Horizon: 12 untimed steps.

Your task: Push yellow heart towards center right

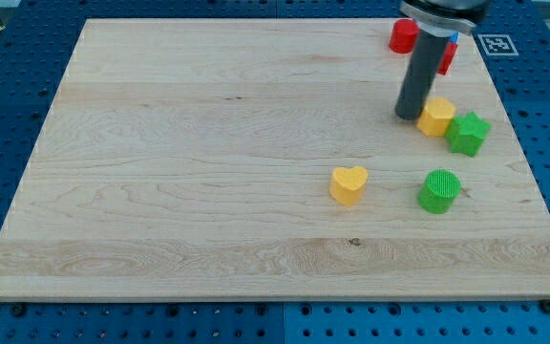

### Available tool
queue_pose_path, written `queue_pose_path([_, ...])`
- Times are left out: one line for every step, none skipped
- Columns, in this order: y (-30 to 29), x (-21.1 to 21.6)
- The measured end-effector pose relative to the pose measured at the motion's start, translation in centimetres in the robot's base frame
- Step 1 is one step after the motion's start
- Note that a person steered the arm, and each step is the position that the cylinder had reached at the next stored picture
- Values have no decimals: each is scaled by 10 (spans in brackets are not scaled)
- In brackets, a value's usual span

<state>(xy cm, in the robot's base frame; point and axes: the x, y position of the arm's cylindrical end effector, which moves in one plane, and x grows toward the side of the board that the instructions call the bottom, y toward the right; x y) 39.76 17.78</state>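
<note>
Yellow heart (349, 183) sits alone right of the table's (208, 143) middle, low in the view, lobes pointing up-right, nothing touching it. My tip (410, 117), a bare rod serving as end effector with nothing to open or close, rests well above the heart, right against the other yellow block (436, 116), green star (467, 133) just beyond. Risk: dragging that pair along, or striking the heart off-centre so it spins toward the green cylinder (439, 190). Red blocks (405, 35) peek behind the rod.
</note>
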Motion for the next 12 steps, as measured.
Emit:
queue_pose_path([15, 8])
queue_pose_path([-30, 8])
queue_pose_path([-119, 9])
queue_pose_path([-182, 36])
queue_pose_path([-186, 96])
queue_pose_path([-137, 132])
queue_pose_path([-98, 128])
queue_pose_path([-78, 118])
queue_pose_path([-75, 112])
queue_pose_path([-88, 100])
queue_pose_path([-91, 74])
queue_pose_path([-89, 64])
